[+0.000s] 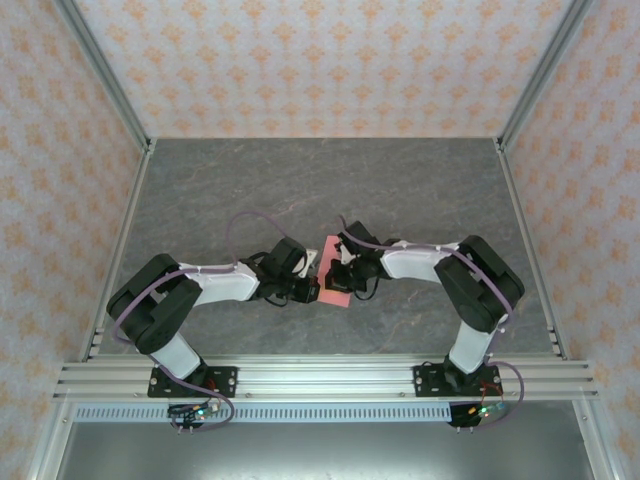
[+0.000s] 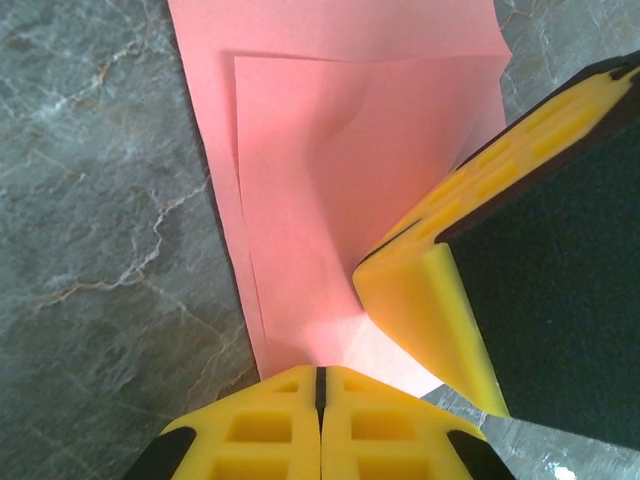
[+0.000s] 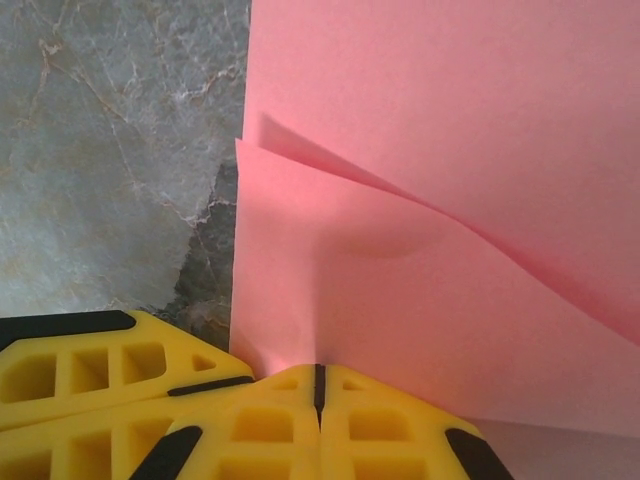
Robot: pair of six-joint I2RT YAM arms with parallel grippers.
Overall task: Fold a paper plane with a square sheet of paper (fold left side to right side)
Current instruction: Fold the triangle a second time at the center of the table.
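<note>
Left claw [image 2: 320,385]: is being held clenched, its two pads meeting along a single slit. The tips are being rested at the nearest edge of the paper, judged as a hold-down against sliding. Whether paper is being nipped between the pads cannot be told.
Right claw [image 3: 320,385]: is likewise being held clenched. It is being set tip-down on the folded layer, just right of the left claw's tips, apparently to pin that layer for creasing.
Square sheet of paper [image 2: 340,180]: is being shown directly ahead of both claws, doubled over on the bench [image 2: 90,200]. The upper layer is being stopped just short of the lower layer's far-left edge, so the left-to-right fold is judged laid over but not yet flattened.
Upper layer [image 3: 330,260]: is being seen bowed, with a soft dimple, one edge lifting ahead of the right claw.
Paper material: thin, matte, pink-red, straight-edged; it is judged to be easily creased and easily shifted.
Pads: yellow blunt wedges, moulded with rectangular pockets, backed in black.
Bench surface: grey, flat and smooth-looking, veined in pale lines like stone.
</note>
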